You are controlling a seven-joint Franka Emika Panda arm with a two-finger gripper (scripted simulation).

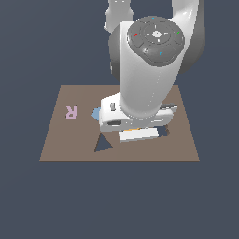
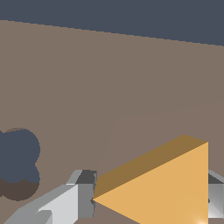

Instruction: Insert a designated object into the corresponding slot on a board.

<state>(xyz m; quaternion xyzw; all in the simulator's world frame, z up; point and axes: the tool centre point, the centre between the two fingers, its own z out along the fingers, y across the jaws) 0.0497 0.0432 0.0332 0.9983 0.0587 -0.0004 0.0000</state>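
The orange-yellow triangle fills the near part of the wrist view. My gripper is shut on it, with one finger at its tip and the other at its flat side. In the exterior view only an orange sliver of the triangle shows under the gripper, over the middle of the brown board. The dark triangular slot lies just to the exterior view's left of the gripper, near the board's front edge, and is empty. I cannot tell how high the triangle is above the board.
A dark wavy-edged cutout lies beside the gripper; the arm partly hides this cutout in the exterior view. A pink letter R and a blue straight-edged piece rest on the board's left part. The arm's body covers the board's middle.
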